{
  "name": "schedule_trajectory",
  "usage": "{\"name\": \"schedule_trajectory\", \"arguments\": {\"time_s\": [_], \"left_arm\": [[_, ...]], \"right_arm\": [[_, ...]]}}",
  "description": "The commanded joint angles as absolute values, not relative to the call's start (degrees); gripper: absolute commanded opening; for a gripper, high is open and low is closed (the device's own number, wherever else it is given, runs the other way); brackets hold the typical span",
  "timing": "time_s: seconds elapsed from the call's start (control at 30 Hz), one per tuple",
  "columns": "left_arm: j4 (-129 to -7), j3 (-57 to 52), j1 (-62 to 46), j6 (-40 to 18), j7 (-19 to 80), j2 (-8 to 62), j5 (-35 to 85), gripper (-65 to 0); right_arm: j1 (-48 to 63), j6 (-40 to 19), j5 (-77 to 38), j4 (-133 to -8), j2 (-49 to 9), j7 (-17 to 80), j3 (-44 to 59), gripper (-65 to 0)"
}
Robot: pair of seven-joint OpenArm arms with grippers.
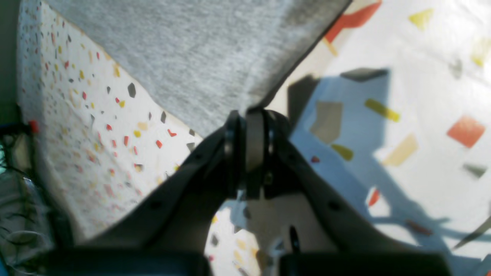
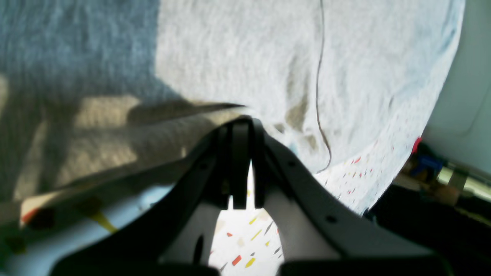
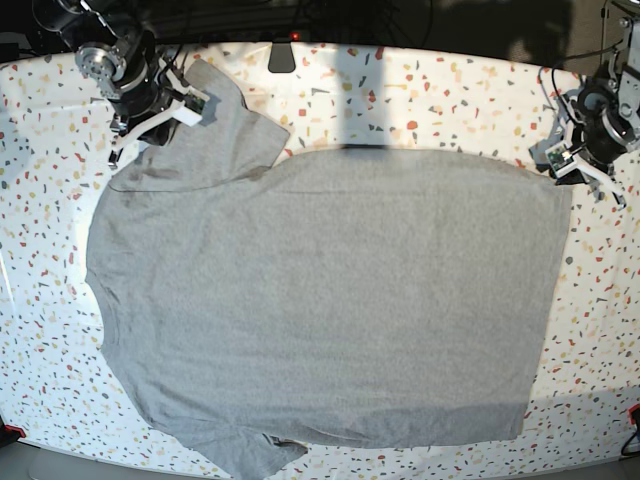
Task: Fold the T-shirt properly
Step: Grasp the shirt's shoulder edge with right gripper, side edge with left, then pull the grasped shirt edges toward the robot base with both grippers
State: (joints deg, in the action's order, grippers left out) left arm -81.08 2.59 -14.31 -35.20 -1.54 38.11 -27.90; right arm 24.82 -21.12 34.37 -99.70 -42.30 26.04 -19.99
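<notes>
The grey T-shirt [image 3: 330, 300] is spread out with its far edge held up off the speckled table by both grippers, its plain side up, one sleeve folded over at the far left. My right gripper [image 3: 120, 152] is at that far-left sleeve and shoulder. In the right wrist view the right gripper [image 2: 241, 122] is shut, with a fold of the T-shirt [image 2: 249, 57] pinched at its tips. My left gripper [image 3: 558, 172] is at the shirt's far-right hem corner. In the left wrist view the left gripper [image 1: 249, 113] is shut on that corner, and the T-shirt [image 1: 184, 50] rises away from its tips.
The terrazzo table [image 3: 400, 90] runs under the whole shirt. A small black object [image 3: 281, 57] sits at the far edge. A red marker [image 3: 632, 412] is at the near right corner. The table's edge [image 1: 27, 115] and cables lie close to the left gripper.
</notes>
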Motion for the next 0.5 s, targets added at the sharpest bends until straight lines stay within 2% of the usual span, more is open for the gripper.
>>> {"name": "schedule_trajectory", "arguments": {"time_s": [0.0,0.13,0.47], "left_arm": [[-81.47,2.42,-14.33,-36.1,-2.07,38.96,-25.65,-65.0],[-81.52,2.28,-14.96,-36.07,-0.82,40.03,-17.19,-65.0],[-90.48,-6.26,-26.26,-34.98,-1.32,41.58,-5.67,-65.0]], "right_arm": [[24.95,-20.75,32.42,-101.01,-43.92,27.05,-19.59,-65.0],[26.52,-20.73,23.92,-105.58,-45.98,27.79,-17.06,-65.0],[42.28,-20.78,18.83,-116.31,-46.02,24.82,-0.49,-65.0]]}}
